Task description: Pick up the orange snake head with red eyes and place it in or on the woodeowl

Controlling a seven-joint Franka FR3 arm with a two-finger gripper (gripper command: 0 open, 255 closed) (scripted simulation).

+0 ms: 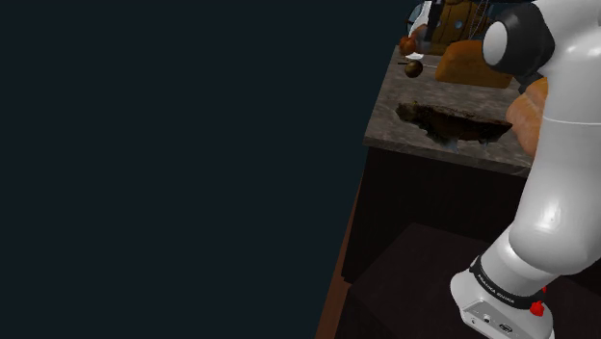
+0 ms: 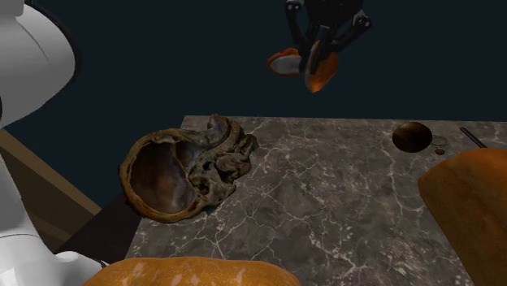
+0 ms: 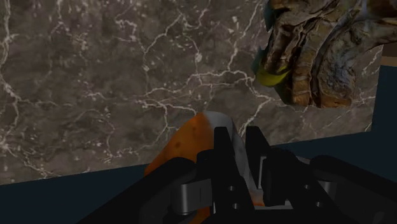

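The black two-finger gripper (image 2: 318, 55) is clenched on the orange snake head (image 2: 317, 75), a rounded orange piece with a pale grey patch. In the wrist view the two fingers (image 3: 222, 156) clasp it between them, and most of its body (image 3: 188, 143) projects to one side of the grasp. Its red eyes cannot be made out. In the second exterior view the gripper and its load hang well above the dark, white-veined marble countertop (image 2: 325, 203), over its far edge. The target, a brown carved wooden owl (image 2: 195, 166), lies between 7 and 8 o'clock from the gripper. It rests on the countertop at the corner, with a large hollow (image 2: 158, 175) opening upward. A small dark round bowl (image 2: 411, 136) sits at about 4 o'clock from the gripper. Two large orange rounded objects (image 2: 471, 203) occupy the near and right margins. The task appears to be in the carry stage, so the next move calls for travel toward the owl and a lowered release. Hazards:

- The off-centre grasp may let the head pivot or slip during travel.
- A release from too great a height may bounce the head off the owl's uneven carved surface.
- Because the owl sits at the countertop corner, a missed placement may send the head over the edge.
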